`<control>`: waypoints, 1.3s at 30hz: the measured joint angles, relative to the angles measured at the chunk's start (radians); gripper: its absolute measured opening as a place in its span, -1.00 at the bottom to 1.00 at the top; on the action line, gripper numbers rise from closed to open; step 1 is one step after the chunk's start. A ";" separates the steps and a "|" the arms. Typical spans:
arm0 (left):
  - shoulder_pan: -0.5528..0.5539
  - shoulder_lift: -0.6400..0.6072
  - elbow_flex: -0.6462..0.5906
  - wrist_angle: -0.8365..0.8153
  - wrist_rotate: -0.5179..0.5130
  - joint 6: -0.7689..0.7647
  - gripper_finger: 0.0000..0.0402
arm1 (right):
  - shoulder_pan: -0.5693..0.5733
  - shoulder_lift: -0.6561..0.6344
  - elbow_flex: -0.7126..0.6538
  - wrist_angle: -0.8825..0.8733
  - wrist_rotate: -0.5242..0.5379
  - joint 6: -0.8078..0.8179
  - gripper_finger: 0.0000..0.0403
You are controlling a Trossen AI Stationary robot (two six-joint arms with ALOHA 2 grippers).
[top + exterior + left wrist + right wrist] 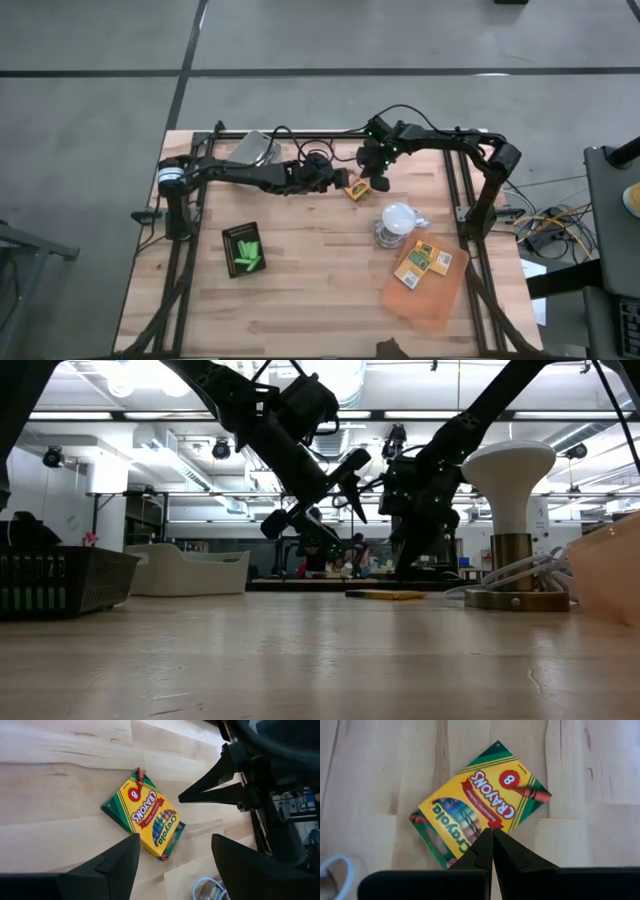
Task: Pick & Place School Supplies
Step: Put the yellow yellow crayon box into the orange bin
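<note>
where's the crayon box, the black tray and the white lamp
flat yellow-and-green crayon box (146, 814), left wrist view, middle of its printed face
black rectangular tray (244, 249), high view, its bare edge
white mushroom-shaped lamp (511, 465), low view, its dome

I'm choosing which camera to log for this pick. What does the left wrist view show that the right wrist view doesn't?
Only the left wrist view shows the left gripper, open, and the right gripper from the side, shut, beside the box. Only the right wrist view looks straight down past the shut right fingers onto the box. Both show the flat yellow-and-green cardboard crayon box lying unheld on the pale wooden table.
</note>
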 joint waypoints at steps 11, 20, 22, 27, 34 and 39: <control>0.000 -0.001 0.000 0.000 0.013 0.019 0.26 | 0.009 0.000 -0.019 0.021 0.007 -0.027 -0.96; 0.006 -0.001 0.000 0.000 0.015 0.020 0.26 | 0.034 0.000 -0.030 0.025 0.016 0.040 -0.96; 0.006 -0.001 0.000 0.000 0.015 0.020 0.26 | 0.036 0.000 -0.030 0.027 0.018 0.041 -0.96; 0.006 -0.001 0.000 0.000 0.015 0.020 0.26 | 0.040 0.046 -0.030 0.035 0.041 0.077 -0.96; 0.006 -0.001 0.000 -0.006 0.018 0.024 0.26 | 0.041 0.088 -0.026 0.051 0.024 0.105 -0.96; 0.006 -0.001 0.000 -0.007 0.020 0.024 0.26 | 0.041 0.082 -0.023 0.047 0.035 0.106 -0.96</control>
